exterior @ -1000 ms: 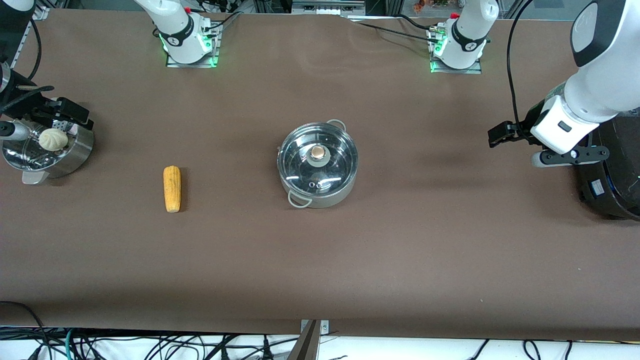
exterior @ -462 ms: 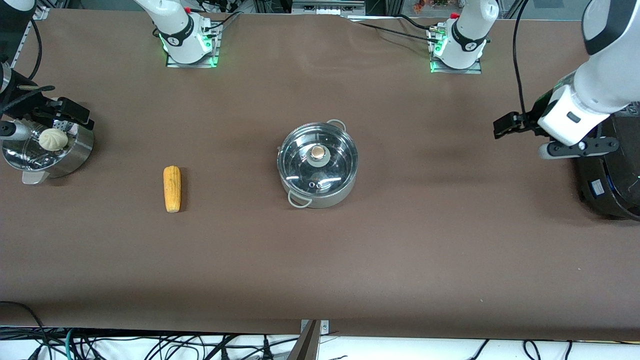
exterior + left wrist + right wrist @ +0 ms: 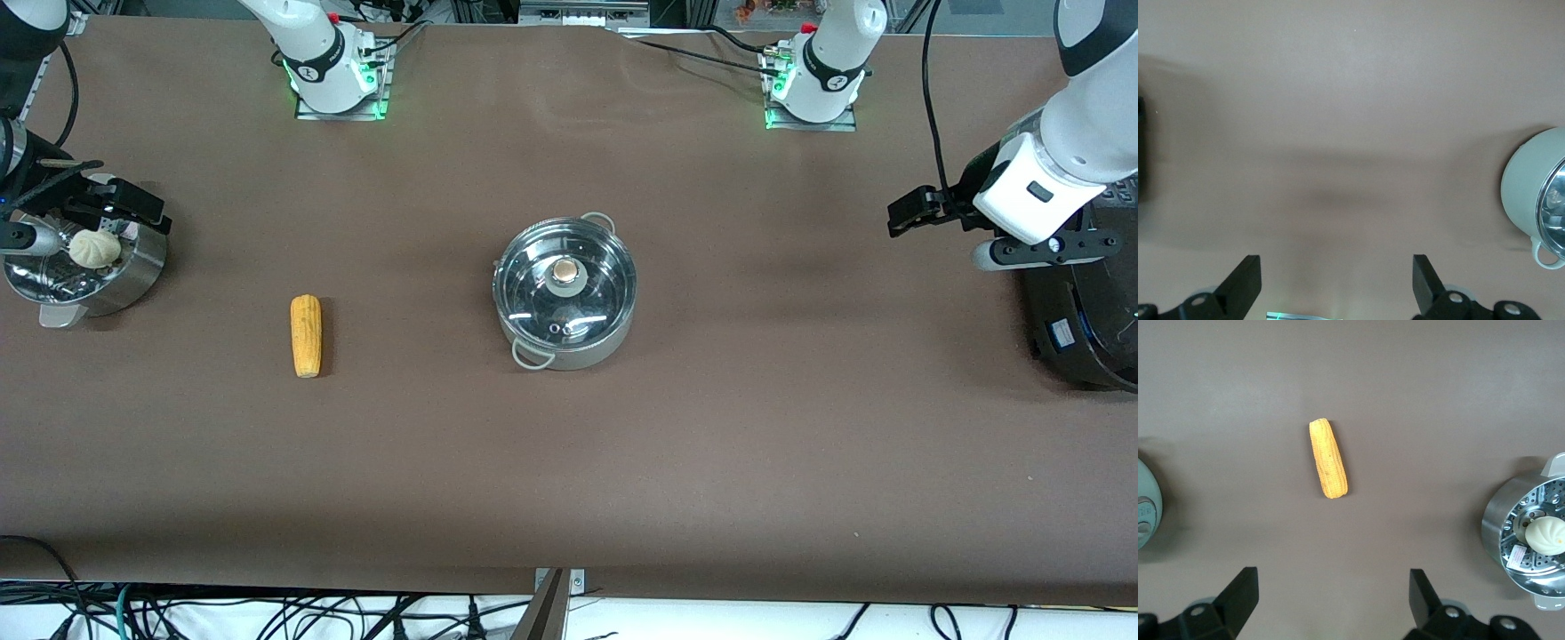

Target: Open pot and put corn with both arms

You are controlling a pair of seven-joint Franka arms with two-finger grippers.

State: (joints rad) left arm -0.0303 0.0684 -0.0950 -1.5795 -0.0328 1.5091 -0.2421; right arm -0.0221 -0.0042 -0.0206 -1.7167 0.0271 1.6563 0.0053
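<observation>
The steel pot (image 3: 580, 357) stands mid-table with its glass lid (image 3: 587, 302) on, tan knob (image 3: 565, 269) on top. It also shows in the left wrist view (image 3: 1521, 190). The corn (image 3: 306, 335) lies bare on the table toward the right arm's end, and shows in the right wrist view (image 3: 1328, 458). My left gripper (image 3: 909, 214) is open and empty in the air beside the black cooker; its fingers stand wide apart in the left wrist view (image 3: 1336, 283). My right gripper (image 3: 120, 209) is open and empty over the steamer basket, wide apart in the right wrist view (image 3: 1331, 597).
A perforated steel steamer basket (image 3: 133, 276) with a white bun (image 3: 95, 247) stands at the right arm's end; it shows in the right wrist view (image 3: 1501, 520). A black cooker (image 3: 1089, 311) stands at the left arm's end. Bare brown table lies around the pot.
My left gripper has drawn away from the pot toward the cooker and the left arm's end of the table. The right gripper has barely shifted. Pot and corn have not moved.
</observation>
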